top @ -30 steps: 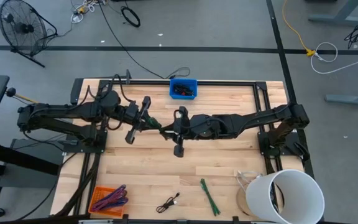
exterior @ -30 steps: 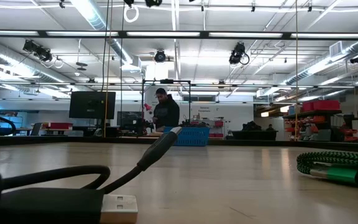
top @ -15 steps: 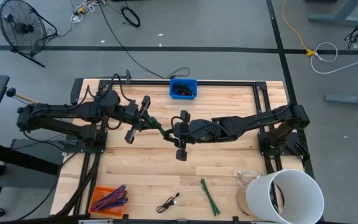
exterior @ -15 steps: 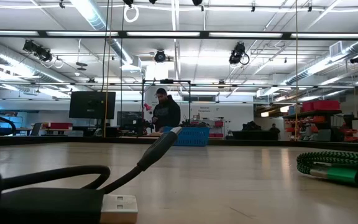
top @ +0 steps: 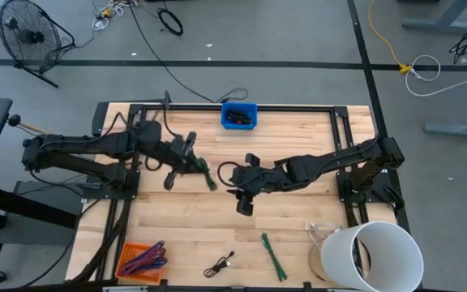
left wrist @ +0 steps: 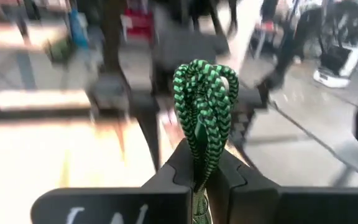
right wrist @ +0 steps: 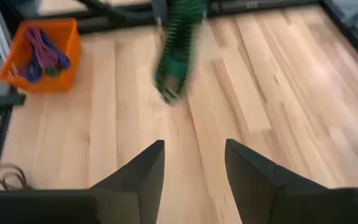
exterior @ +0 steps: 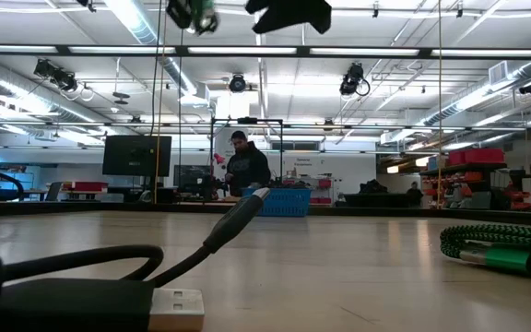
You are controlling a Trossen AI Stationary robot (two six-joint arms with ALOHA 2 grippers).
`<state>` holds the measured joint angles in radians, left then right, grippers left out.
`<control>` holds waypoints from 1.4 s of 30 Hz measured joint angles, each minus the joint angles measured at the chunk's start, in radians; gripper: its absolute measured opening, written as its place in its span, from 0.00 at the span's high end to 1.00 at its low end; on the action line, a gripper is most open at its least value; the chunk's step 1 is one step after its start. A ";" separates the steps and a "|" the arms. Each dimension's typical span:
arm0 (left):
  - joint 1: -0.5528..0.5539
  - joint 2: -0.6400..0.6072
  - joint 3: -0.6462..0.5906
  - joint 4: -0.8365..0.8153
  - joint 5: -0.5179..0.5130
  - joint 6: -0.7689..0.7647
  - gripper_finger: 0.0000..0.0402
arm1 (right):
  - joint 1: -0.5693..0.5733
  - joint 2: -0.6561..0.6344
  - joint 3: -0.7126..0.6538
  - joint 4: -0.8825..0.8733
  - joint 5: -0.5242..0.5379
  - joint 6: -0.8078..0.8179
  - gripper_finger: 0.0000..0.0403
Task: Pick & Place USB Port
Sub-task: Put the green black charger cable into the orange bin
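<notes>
Pulling back from the middle, the right hand (top: 239,180) now has its fingers wide apart with nothing between them, so the green cable (top: 204,171) hangs pinched in the closed left hand (top: 193,160), passed over, I think.

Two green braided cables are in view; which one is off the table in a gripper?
The green cable clamped in the left gripper; the other green cable lies loose near the table's front edge.

Bare table (top: 298,219) btwn arms & front cables (top: 272,256), passable
</notes>
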<state>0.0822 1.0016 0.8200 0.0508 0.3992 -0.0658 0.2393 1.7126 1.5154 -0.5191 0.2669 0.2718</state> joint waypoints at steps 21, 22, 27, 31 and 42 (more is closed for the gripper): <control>-0.790 -0.030 -0.002 -0.595 -0.400 -0.794 0.96 | 0.010 -0.002 0.002 -0.201 0.125 0.087 0.66; -0.830 -0.028 -0.002 -0.595 -0.419 -0.832 0.96 | 0.010 -0.002 0.002 -0.201 0.135 0.086 0.66; -0.994 -0.021 -0.002 -0.605 -0.540 -1.006 0.96 | 0.009 -0.002 0.002 -0.201 0.166 0.086 0.67; -1.085 0.015 -0.002 -0.616 -0.563 -1.094 0.96 | 0.007 -0.002 0.003 -0.201 0.167 0.085 0.67; -1.147 0.180 -0.002 -0.691 -0.522 -1.185 0.96 | 0.007 -0.002 0.003 -0.200 0.170 0.086 0.67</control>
<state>-1.0653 1.1818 0.8177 -0.6399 -0.1232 -1.2509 0.2462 1.7111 1.5181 -0.7191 0.4370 0.3580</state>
